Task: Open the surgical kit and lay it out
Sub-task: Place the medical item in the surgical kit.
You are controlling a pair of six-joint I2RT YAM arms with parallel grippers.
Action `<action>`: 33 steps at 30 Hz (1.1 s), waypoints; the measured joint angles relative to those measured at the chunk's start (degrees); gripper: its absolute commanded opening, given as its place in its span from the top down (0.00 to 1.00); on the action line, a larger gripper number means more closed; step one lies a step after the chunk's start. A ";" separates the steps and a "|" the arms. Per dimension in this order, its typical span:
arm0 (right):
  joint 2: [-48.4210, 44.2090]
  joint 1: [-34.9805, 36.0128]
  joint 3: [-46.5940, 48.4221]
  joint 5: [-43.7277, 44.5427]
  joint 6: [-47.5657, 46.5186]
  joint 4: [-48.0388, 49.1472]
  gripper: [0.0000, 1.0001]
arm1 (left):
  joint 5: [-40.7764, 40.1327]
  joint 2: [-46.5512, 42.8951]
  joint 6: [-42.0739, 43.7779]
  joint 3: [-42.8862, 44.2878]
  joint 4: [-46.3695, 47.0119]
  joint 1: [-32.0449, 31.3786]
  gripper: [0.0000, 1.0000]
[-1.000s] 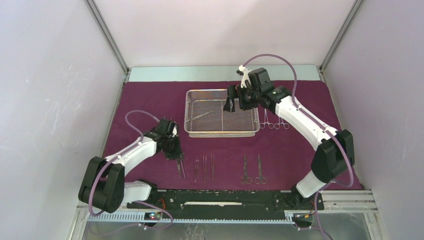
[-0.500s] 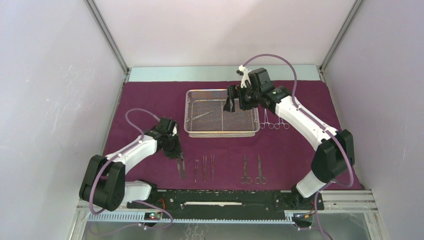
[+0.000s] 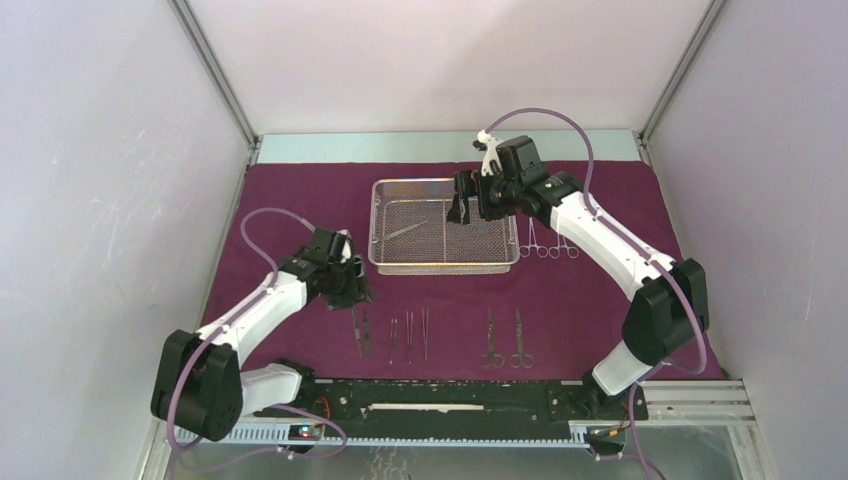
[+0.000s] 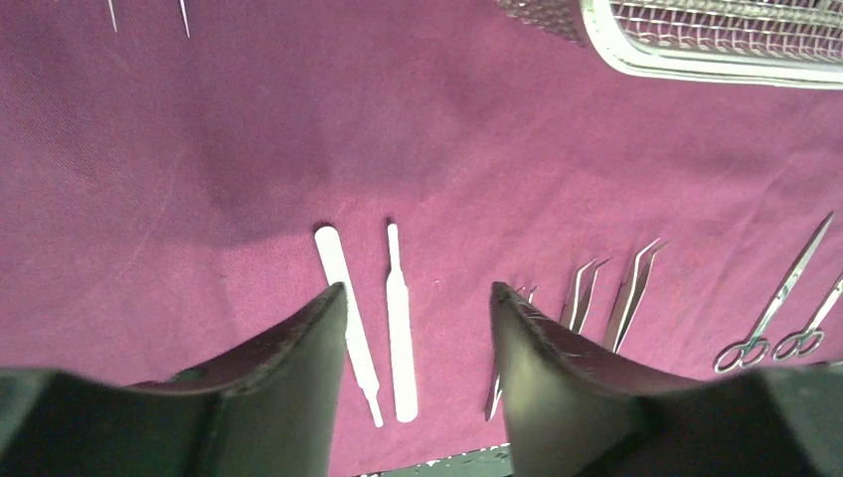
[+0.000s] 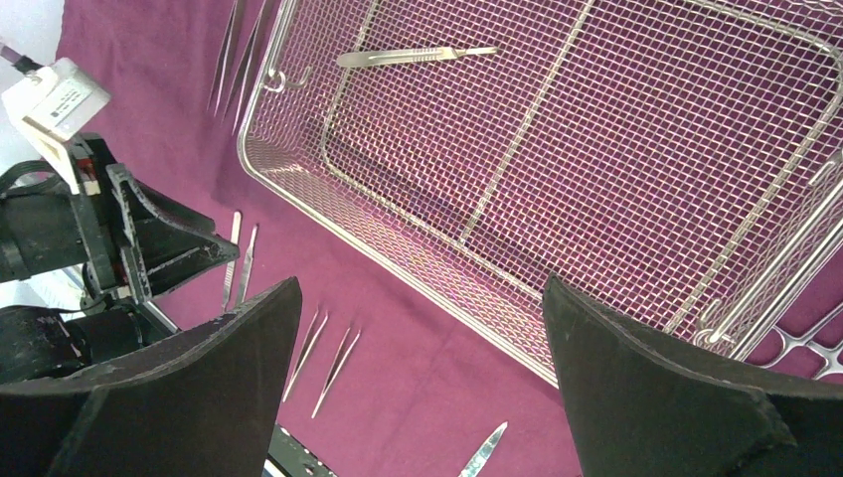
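Note:
The maroon cloth (image 3: 300,200) lies spread flat, and the silver mesh tray (image 3: 485,240) stands on it at mid-back. One slim steel handle (image 3: 407,230) lies in the tray, also seen in the right wrist view (image 5: 413,57). My left gripper (image 3: 349,294) hovers open over the cloth, empty. Below its fingers lie two flat steel handles (image 4: 399,318) side by side, beside them the tweezers (image 4: 631,293). My right gripper (image 3: 461,211) hangs wide open above the tray's right half (image 5: 646,149), holding nothing.
Along the cloth's near edge lie tweezers (image 3: 409,335) and two ring-handled scissors (image 3: 505,340). Ring-handled clamps (image 3: 548,246) lie right of the tray. White walls close in left, right and back. The black base rail (image 3: 450,400) runs along the front.
My left gripper has opened, leaving a flat handle on the cloth beside the other one, and has drawn up and back from the row. The right arm has not moved.

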 measured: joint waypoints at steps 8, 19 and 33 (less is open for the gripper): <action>0.92 0.00 0.00 0.98 0.00 0.00 0.00 | -0.07 -4.24 1.09 1.29 -1.27 0.02 0.00; 3.91 0.42 1.09 6.51 0.50 -0.63 0.00 | 0.52 -7.96 2.05 2.95 -1.46 0.02 0.00; 18.05 6.60 16.20 19.52 2.23 -1.60 0.00 | 4.50 -8.85 3.96 2.95 1.36 0.02 0.00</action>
